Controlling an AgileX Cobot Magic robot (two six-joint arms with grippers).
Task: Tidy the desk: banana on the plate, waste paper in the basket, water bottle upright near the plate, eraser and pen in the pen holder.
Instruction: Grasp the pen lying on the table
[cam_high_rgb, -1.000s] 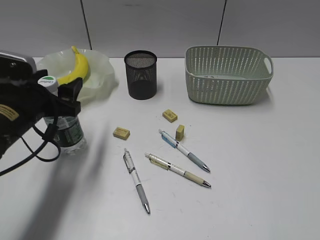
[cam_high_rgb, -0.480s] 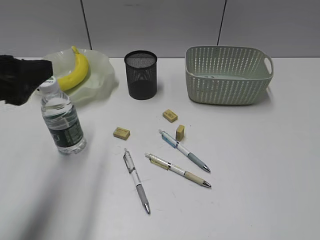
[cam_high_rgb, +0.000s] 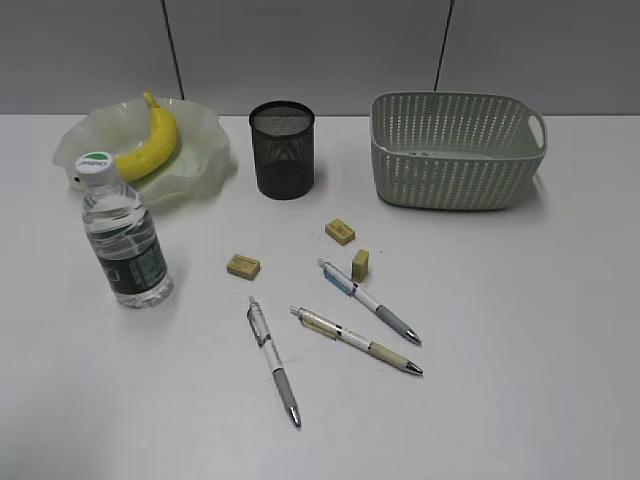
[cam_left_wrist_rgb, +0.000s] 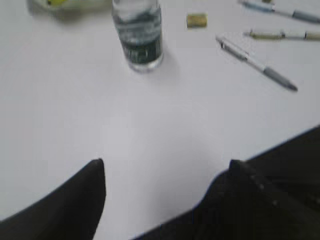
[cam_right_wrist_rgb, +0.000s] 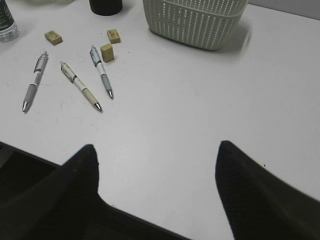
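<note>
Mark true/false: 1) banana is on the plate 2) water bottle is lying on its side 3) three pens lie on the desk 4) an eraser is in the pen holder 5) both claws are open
1) True: the banana lies on the plate.
2) False: the water bottle stands upright in front of the plate.
3) True: three pens lie on the desk.
4) False: all three erasers lie on the desk, outside the pen holder.
5) True: left claw and right claw are open and empty.
</note>
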